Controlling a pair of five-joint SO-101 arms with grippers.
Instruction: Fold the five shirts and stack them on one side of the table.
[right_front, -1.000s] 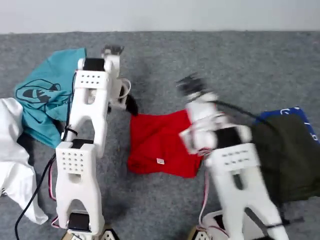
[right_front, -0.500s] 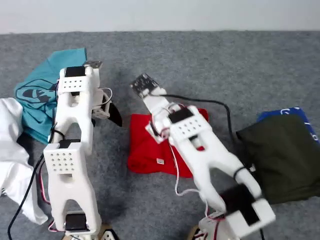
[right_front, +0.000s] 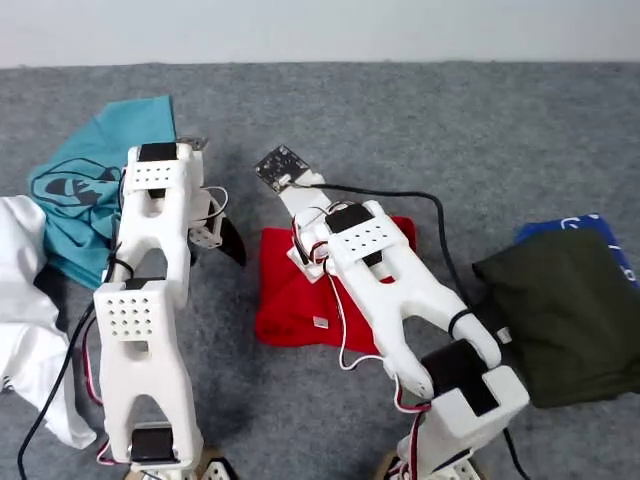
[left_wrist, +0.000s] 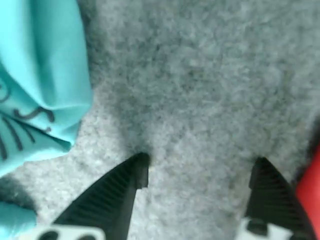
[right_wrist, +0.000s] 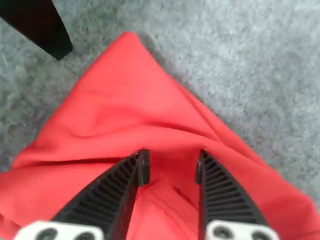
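The right gripper (right_wrist: 171, 167) hung partly open, just over a corner of the folded red shirt (right_front: 280, 290). The left gripper (left_wrist: 200, 172) gaped wide above bare grey carpet (right_front: 480, 130), between that shirt and the crumpled teal shirt (right_front: 90, 190).

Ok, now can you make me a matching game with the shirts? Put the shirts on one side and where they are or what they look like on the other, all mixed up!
Shirts:
1. teal shirt
2. red shirt
3. white shirt
4. dark green shirt

Clues:
A. lies on top of the blue shirt
B. right under the right end effector
C. crumpled, farthest left
D. has a dark print on it

Right pairs: 1-D, 2-B, 3-C, 4-A.
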